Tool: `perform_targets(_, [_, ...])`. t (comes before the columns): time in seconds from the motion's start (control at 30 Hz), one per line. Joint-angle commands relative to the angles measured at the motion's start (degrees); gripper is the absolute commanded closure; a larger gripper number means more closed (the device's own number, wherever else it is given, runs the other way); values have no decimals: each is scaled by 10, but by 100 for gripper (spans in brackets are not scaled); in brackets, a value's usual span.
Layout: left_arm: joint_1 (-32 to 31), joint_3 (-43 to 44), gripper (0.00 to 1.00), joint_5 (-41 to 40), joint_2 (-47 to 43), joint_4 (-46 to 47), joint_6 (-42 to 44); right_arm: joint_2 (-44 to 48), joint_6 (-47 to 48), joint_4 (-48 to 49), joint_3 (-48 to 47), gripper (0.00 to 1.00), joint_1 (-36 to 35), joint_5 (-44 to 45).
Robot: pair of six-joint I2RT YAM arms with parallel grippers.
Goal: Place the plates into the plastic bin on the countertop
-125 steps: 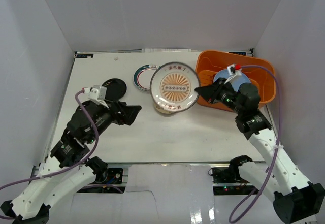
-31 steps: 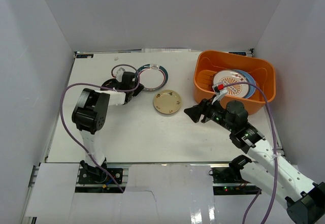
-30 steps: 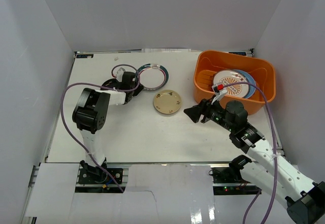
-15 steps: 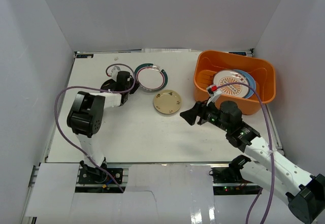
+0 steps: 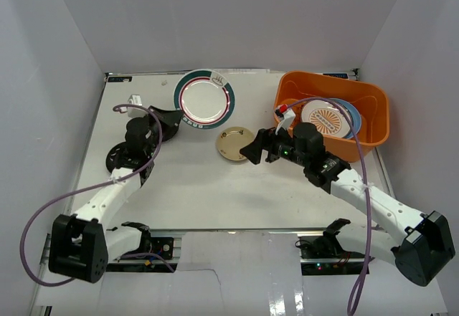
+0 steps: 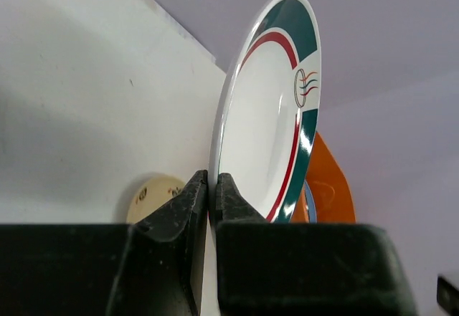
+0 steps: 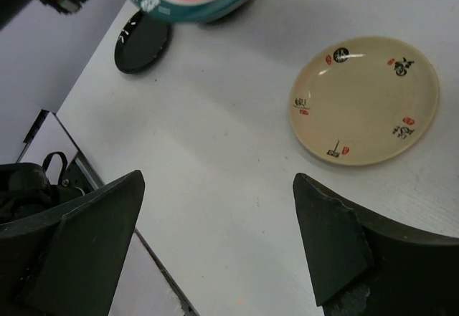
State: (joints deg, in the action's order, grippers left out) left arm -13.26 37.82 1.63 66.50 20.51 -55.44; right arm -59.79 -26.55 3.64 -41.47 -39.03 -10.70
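My left gripper (image 5: 172, 113) (image 6: 212, 187) is shut on the rim of the white plate with a green-red rim (image 5: 204, 97) (image 6: 269, 130) and holds it tilted up above the countertop (image 5: 193, 187). My right gripper (image 5: 251, 147) (image 7: 217, 180) is open and hovers just right of the cream plate (image 5: 235, 144) (image 7: 364, 101), which lies flat. The small black plate (image 7: 142, 44) lies beyond it. The orange plastic bin (image 5: 330, 79) holds the orange-brown patterned plate (image 5: 331, 119) on top of a light blue plate (image 5: 351, 126).
White walls close in the countertop on three sides. White paper sheets (image 5: 237, 259) cover the near edge by the arm bases. Purple cables (image 5: 43, 216) loop beside both arms. The orange bin (image 6: 326, 194) shows behind the lifted plate in the left wrist view.
The left gripper has lifted the green-red rimmed plate off the countertop and tipped it up. The right gripper has moved left toward the cream plate and opened wider.
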Motion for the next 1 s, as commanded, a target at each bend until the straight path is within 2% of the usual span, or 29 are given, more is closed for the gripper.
perform_targets(0.0, [-2,-37,100,84,-71,-27,7,-11,-4,40,-49,10,-3,-2])
perform_targets(0.17, [-2,-49,100,143,-152,-110,42,-50,-19,34,-93,10,-3,-7])
perform_targets(0.33, [-2,-64,100,200,-247,-150,42,-52,-22,36,-75,10,-3,29])
perform_targets(0.5, [-2,-69,100,247,-277,-164,45,-73,-32,44,-83,0,-3,10])
perform_targets(0.53, [-2,-66,100,255,-276,-175,47,-74,-36,52,-80,16,-3,2])
perform_targets(0.57, [-2,-64,100,267,-277,-179,51,-74,-43,78,-77,26,-3,-12])
perform_targets(0.6, [-2,-64,100,273,-279,-181,58,-73,-58,92,-64,48,-3,-17])
perform_targets(0.63, [-2,-64,100,277,-286,-188,63,-70,-67,103,-58,57,-3,-17])
perform_targets(0.67, [-2,-60,100,281,-290,-195,67,-71,-74,120,-53,70,-3,-15])
perform_targets(0.7, [-2,-57,100,280,-294,-200,80,-70,-84,125,-49,88,-3,-16])
perform_targets(0.73, [-3,-52,94,280,-297,-222,89,-72,-89,129,-48,92,-3,-16])
perform_targets(0.8, [-5,-29,73,286,-296,-259,130,-71,-97,140,-48,92,-3,-7])
perform_targets(0.83, [-5,-20,49,290,-294,-275,147,-69,-96,140,-54,92,-3,-3])
perform_targets(0.93, [-5,15,18,287,-293,-346,221,-58,-75,103,-87,92,17,46])
perform_targets(0.97, [-7,21,12,274,-300,-364,238,-53,-71,92,-95,92,30,47])
